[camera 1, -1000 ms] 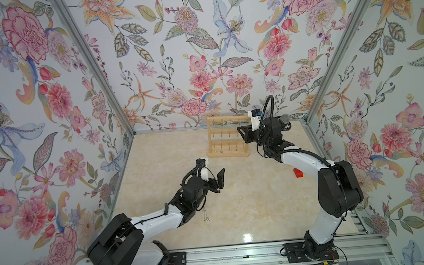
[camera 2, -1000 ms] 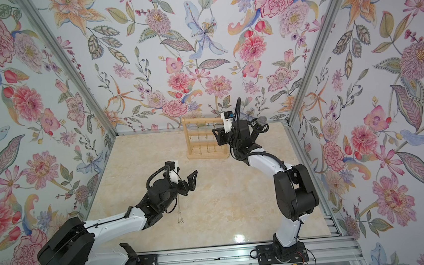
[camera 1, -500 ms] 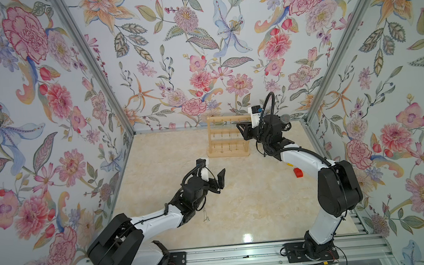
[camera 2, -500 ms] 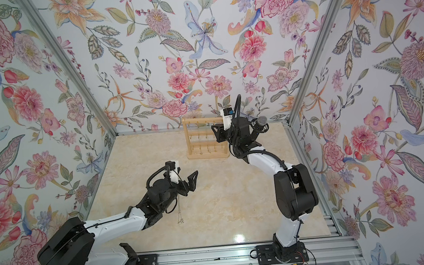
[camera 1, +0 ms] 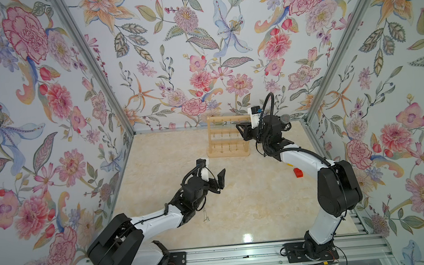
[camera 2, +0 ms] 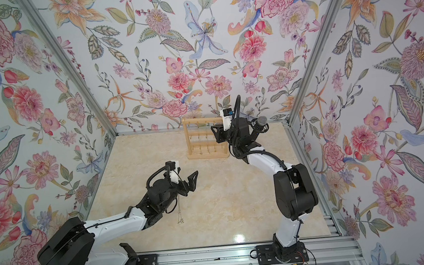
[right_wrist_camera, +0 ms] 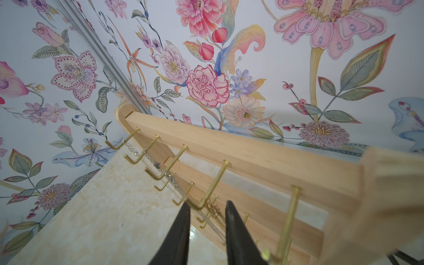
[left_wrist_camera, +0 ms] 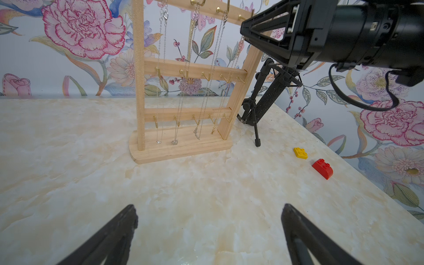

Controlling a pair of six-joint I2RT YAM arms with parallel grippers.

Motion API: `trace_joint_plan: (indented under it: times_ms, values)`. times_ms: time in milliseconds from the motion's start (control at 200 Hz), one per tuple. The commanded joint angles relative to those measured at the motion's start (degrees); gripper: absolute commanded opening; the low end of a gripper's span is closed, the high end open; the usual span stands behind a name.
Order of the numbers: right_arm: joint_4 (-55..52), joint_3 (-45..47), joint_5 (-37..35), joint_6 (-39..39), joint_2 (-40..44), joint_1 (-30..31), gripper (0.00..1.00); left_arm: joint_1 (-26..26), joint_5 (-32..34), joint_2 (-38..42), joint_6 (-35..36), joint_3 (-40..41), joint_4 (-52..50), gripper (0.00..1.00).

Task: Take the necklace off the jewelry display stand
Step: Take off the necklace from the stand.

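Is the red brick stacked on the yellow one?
No, the red brick sits beside the yellow brick, with a gap between them.

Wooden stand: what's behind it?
Through the stand's bars, the flowered wall and a strip of the table top. A black tripod stands beside its post, a little further back; the right gripper covers the tripod's top. The base hides the table right behind it.

No legible text, labels, numbers anywhere (wallpaper (camera 1: 198,35) purely floral).
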State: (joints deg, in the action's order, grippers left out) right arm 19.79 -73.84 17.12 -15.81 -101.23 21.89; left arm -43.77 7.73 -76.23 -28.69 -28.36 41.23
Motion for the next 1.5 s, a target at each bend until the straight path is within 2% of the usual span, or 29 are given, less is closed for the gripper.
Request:
trace_joint_plan:
  times_ms: [0,310,1241,1351,1491]
  values:
    - [2.42,1.79,-0.46,0.41,1.71,0.61,0.28,0.09,-0.74,-0.76,0.12,-0.36,1.31,0.99]
    - [1.7,0.05,-1.39,1.05,0.74,0.94,0.27,0.09,-0.92,-0.94,0.11,-0.46,1.22,0.99]
    - [-0.09,-2.17,-4.09,2.8,-1.02,1.51,0.16,0.11,-1.2,-0.81,-0.07,-0.31,1.39,0.99]
    - [-0.1,-1.87,-4.04,2.81,-0.9,1.52,0.16,0.08,-1.17,-0.72,-0.06,-0.25,1.39,0.99]
    - [-0.1,-1.26,-3.92,2.89,-0.47,1.67,0.26,0.09,-1.31,-0.77,-0.06,-0.28,1.43,0.99]
